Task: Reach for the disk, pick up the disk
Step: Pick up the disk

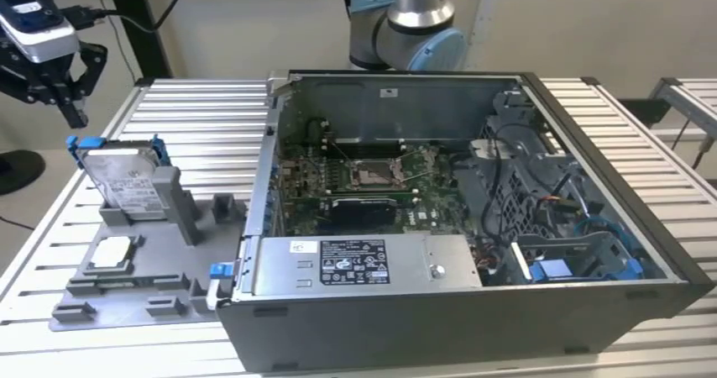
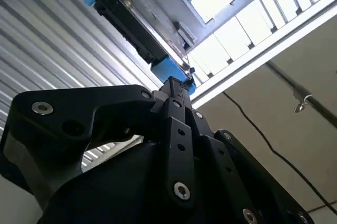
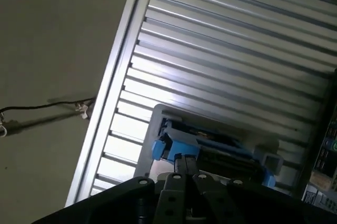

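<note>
One disk (image 1: 121, 175) stands upright in one grey holder (image 1: 170, 195); the single tool (image 1: 70, 99) hovers above it, narrow and empty.

above disk (image 1: 120, 175): open air | exterior view's right: grey holder post (image 1: 167, 195) alongside, computer case (image 1: 448, 319) beyond

Black claw (image 3: 184, 165) points at the disk (image 3: 221, 147), which is edge-on with blue side rails and just beyond the claw's tip; contact can't be told. Disk stands in a grey holder (image 3: 158, 124) on the slatted metal table (image 3: 226, 39). Off to one side of the claw, past the table edge, is beige floor (image 3: 52, 34) with a black cable (image 3: 37, 107).
</note>
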You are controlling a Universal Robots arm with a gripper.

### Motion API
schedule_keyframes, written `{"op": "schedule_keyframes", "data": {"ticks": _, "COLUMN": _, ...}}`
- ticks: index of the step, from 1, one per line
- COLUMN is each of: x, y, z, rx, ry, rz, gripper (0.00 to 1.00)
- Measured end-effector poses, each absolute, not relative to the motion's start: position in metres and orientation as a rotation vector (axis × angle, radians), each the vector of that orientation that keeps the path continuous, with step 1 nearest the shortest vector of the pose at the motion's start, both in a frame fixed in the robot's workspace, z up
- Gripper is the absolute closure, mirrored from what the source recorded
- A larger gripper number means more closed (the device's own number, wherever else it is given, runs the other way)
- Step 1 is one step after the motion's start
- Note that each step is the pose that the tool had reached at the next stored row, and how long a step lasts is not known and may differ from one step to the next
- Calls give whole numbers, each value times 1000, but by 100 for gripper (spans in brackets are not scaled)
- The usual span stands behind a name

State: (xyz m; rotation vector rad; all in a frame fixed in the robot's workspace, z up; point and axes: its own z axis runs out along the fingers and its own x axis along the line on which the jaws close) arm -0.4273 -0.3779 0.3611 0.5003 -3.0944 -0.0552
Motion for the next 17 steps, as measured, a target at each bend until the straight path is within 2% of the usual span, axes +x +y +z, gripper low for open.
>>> {"op": "schedule_keyframes", "data": {"ticks": 17, "x": -427, "y": -378, "z": 361, "rx": 968, "ry": -2985, "rz": -31, "gripper": 100}}
